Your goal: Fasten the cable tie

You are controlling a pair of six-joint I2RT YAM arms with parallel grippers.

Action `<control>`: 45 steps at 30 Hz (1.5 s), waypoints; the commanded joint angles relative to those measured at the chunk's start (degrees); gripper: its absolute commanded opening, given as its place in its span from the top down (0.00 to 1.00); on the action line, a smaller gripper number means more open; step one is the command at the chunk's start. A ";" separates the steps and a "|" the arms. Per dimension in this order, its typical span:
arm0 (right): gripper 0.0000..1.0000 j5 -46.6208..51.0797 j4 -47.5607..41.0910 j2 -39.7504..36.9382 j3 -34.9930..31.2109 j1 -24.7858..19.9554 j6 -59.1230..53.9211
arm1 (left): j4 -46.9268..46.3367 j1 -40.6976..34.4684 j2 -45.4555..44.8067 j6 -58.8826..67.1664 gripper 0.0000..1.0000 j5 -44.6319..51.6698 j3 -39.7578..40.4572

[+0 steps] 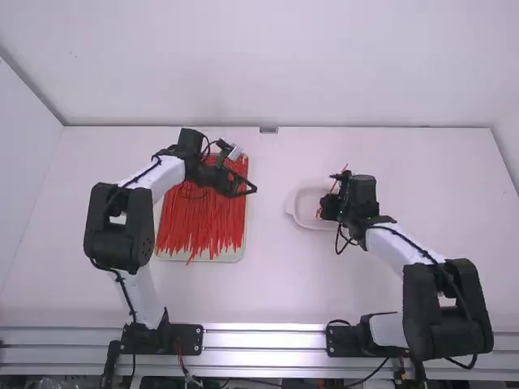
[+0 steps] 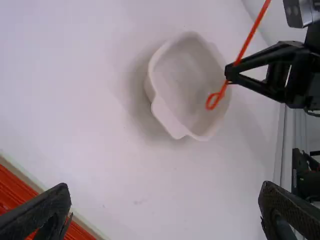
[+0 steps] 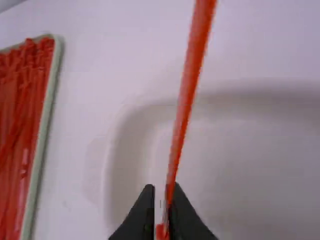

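Note:
My right gripper (image 1: 328,207) hangs over a white bowl (image 1: 302,212), shut on a red cable tie (image 1: 339,177). In the left wrist view the right gripper (image 2: 231,73) pinches the tie (image 2: 248,36) just above its small closed loop (image 2: 214,101), which dangles over the bowl (image 2: 170,107); the long tail sticks up. The right wrist view has the gripper (image 3: 160,212) closed on the tie (image 3: 186,100), with the bowl (image 3: 125,165) below. My left gripper (image 1: 242,186) is open and holds nothing, above the right edge of a tray (image 1: 240,256) of several loose red ties (image 1: 203,219). Its fingers (image 2: 37,212) stand wide apart.
The tray with the red ties (image 3: 22,110) lies left of the bowl, with a strip of bare white table between them. White walls border the table at the back and left. A metal rail runs along the front edge by the arm bases.

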 commanded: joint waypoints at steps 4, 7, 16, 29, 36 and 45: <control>0.00 6.97 0.61 -0.90 -0.63 1.25 0.20 | 0.13 0.37 0.17 -0.42 0.01 0.35 -0.37; 0.01 6.99 0.61 -0.90 -0.63 1.16 0.20 | 0.09 0.39 0.15 0.04 0.01 0.33 -0.37; 0.01 6.99 -2.36 -5.86 -0.55 1.14 0.02 | -5.68 1.11 -5.18 0.90 0.01 -6.43 -0.37; 0.01 7.06 -17.07 -27.10 -0.59 2.56 2.16 | -14.12 1.40 -18.58 -11.15 0.01 -17.99 -0.37; 0.03 8.21 -18.91 -35.01 -1.81 2.74 0.90 | -12.71 2.96 -20.77 -9.85 0.03 -17.60 -1.56; 0.16 12.91 -11.54 -42.38 -9.18 -4.63 -6.47 | -6.37 5.19 -27.11 -16.18 0.14 -23.94 -7.90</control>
